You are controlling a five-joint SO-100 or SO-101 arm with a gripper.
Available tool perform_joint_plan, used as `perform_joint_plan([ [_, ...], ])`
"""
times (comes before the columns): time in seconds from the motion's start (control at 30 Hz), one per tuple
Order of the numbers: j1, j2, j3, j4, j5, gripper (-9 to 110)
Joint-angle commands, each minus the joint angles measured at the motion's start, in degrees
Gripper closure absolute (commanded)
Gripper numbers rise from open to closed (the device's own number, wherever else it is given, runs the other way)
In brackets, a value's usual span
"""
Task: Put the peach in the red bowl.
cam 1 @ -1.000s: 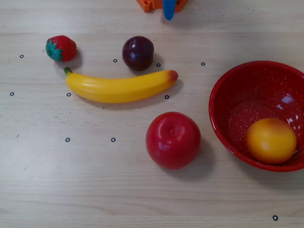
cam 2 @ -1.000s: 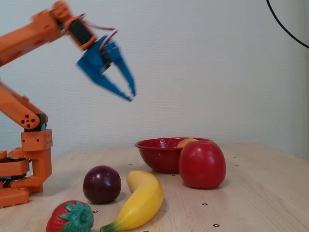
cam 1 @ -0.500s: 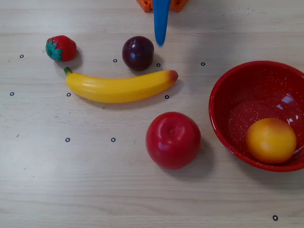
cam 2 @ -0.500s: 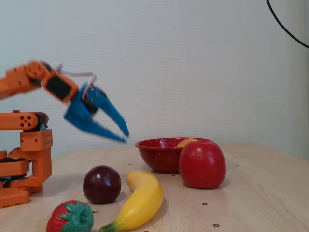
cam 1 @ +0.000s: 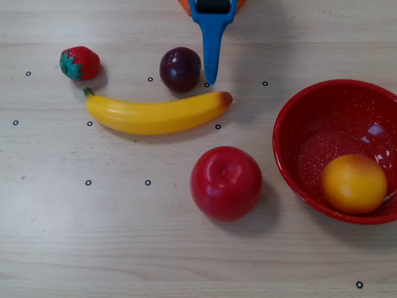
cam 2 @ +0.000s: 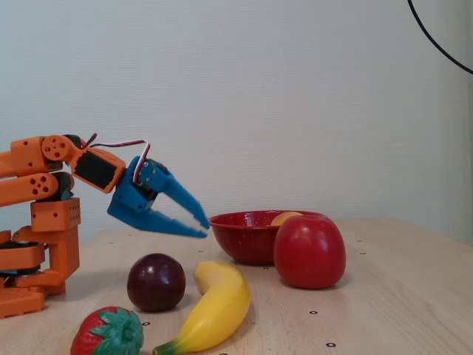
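Observation:
The peach (cam 1: 353, 184) lies inside the red bowl (cam 1: 322, 124) at the right of the overhead view, against the near right wall. In the fixed view only its top (cam 2: 284, 217) shows over the bowl's rim (cam 2: 244, 238). My blue gripper (cam 1: 211, 79) reaches in from the top edge of the overhead view, next to the plum and well left of the bowl. In the fixed view the gripper (cam 2: 205, 228) hangs above the table just left of the bowl's rim. Its jaws meet at the tips and hold nothing.
A dark purple plum (cam 1: 180, 69), a yellow banana (cam 1: 155, 114), a strawberry (cam 1: 79, 63) and a large red apple (cam 1: 226, 183) lie on the wooden table. The orange arm base (cam 2: 44, 237) stands at the left in the fixed view.

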Motion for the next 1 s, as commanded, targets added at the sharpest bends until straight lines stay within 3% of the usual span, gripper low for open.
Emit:
perform_joint_plan([
  [0.0, 0.5, 0.9, 0.8, 2.4, -1.8, 101],
  [0.13, 0.2, 0.9, 0.8, 7.9, -1.7, 101],
  [0.97, 0.3, 0.9, 0.8, 8.6, -1.5, 101],
])
